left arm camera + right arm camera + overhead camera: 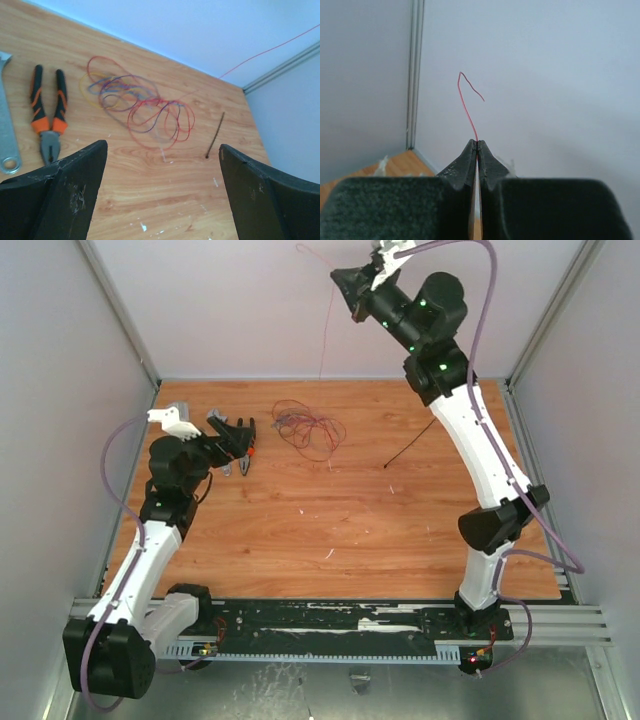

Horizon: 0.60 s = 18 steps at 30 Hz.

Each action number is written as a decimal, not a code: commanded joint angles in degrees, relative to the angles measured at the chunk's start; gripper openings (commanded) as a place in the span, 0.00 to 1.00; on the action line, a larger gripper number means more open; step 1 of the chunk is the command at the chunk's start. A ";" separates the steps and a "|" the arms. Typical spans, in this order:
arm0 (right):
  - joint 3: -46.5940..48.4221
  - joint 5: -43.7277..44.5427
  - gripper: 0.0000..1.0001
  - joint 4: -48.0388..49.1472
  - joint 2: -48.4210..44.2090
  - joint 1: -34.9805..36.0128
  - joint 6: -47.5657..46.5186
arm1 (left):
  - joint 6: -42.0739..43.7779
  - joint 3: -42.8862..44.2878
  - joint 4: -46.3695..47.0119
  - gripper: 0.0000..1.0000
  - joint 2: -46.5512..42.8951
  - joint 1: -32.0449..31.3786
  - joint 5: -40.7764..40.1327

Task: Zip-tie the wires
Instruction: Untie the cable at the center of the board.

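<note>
Precariously pinched one red strand (465, 107) in the shut right pincer (477, 145) high above the wires (308, 430) heaped by the counter's (300, 530) back edge, left pincer (162, 146) spread wide near the left edge, zip tie (215, 135) lying just right of them; risked snapping that strand if hauled higher.

Bright, even light with barely any shadows; left wrist view slightly soft, the wires (150, 107) faintly blurred
</note>
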 commanded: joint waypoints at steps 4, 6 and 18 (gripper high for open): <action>1.15 -1.88 0.00 6.67 -7.25 0.24 0.73 | -2.82 -2.33 15.89 0.98 4.26 -2.48 7.60; -0.48 -2.19 0.00 6.46 -8.65 0.31 1.47 | -0.95 -3.07 18.68 0.98 6.95 -5.51 6.07; -7.71 -1.47 0.00 6.08 -16.25 0.32 3.27 | 6.35 -2.82 35.19 0.98 23.34 -21.82 -4.43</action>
